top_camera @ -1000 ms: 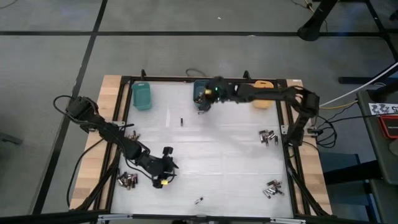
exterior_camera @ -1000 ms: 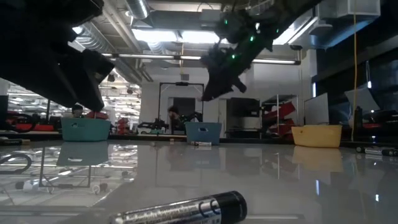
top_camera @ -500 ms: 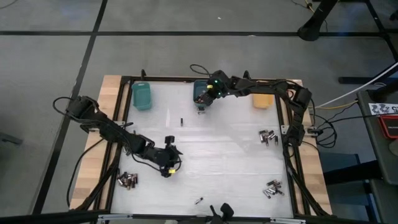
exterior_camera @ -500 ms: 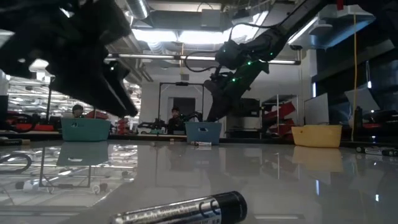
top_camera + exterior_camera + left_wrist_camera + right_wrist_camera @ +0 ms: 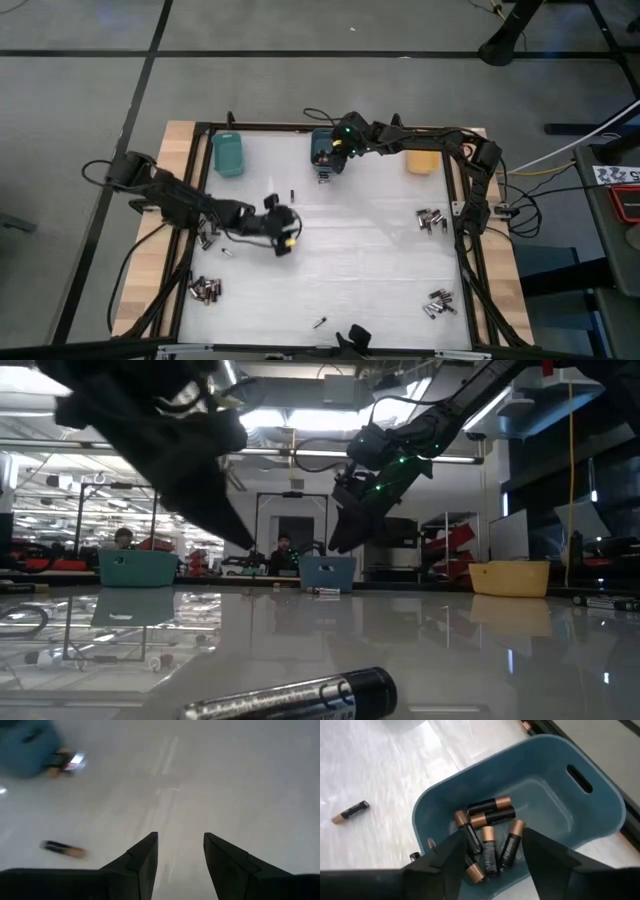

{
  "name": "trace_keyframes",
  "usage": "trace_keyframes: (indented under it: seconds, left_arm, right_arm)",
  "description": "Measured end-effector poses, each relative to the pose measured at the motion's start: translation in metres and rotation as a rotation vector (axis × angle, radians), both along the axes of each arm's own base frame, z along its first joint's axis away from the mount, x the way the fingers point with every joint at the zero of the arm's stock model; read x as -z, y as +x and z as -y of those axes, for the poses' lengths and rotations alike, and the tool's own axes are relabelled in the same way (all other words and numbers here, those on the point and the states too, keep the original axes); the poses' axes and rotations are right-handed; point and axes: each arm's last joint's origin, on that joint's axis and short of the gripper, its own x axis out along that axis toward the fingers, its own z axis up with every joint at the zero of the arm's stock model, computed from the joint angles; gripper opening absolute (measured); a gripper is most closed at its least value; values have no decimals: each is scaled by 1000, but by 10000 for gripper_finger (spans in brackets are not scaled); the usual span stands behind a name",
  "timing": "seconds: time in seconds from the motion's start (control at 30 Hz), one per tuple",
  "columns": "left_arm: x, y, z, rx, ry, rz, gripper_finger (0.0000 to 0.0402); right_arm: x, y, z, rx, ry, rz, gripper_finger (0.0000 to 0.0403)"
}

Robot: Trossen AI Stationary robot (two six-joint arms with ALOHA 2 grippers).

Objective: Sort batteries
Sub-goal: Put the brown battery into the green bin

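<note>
My right gripper [image 5: 326,166] [image 5: 490,851] hangs open just above the blue bin [image 5: 530,795] at the far edge. Several black batteries with coppery ends [image 5: 487,832] lie on that bin's floor. My left gripper [image 5: 285,236] [image 5: 180,851] hovers open over bare table left of centre, with nothing between its fingers. Loose batteries lie flat on the table: one [image 5: 292,194] near the blue bin, one [image 5: 320,322] [image 5: 290,700] by the near edge, and small heaps at the near left [image 5: 205,290], right [image 5: 430,218] and near right [image 5: 440,302].
A teal bin [image 5: 228,153] stands at the far left and an orange bin [image 5: 422,160] at the far right. A dark frame [image 5: 465,210] runs round the white table. A few batteries [image 5: 208,240] lie under my left arm. The table's middle is bare.
My left gripper has swung from near the near-left heap toward the table's far edge and right, to left of centre, rolling a little as it went. My right gripper has sunk toward the blue bin and then kept still above it.
</note>
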Motion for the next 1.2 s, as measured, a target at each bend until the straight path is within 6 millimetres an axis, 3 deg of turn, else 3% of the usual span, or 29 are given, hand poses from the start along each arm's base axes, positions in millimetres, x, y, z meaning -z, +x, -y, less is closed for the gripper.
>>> trace_keyframes:
  seconds: [0.3,0.5,0.63,0.73,0.87,1.1,1.2]
  left_arm:
    - [-33,-21,-63,-249,-15,25,148]
    - [-50,-42,-85,-349,-15,15,148]
    - [-51,-46,-93,-368,-22,-1,148]
    - [-47,-43,-97,-306,-66,-19,148]
    - [-37,-40,-99,-205,-34,-103,148]
    - [-30,-26,-90,46,51,-131,148]
    - [-23,-17,-91,50,65,-113,148]
  right_arm:
    - [-4,-1,-1,-97,-81,-21,166]
    - [-40,-9,-6,-143,-148,61,140]
    - [-67,-19,-14,-191,-145,131,136]
    - [-77,-29,-22,-227,-118,166,136]
    - [-76,-47,-44,-273,-62,190,136]
    - [-63,-79,-110,-400,-73,273,136]
    - [-78,-85,-127,-397,-162,323,136]
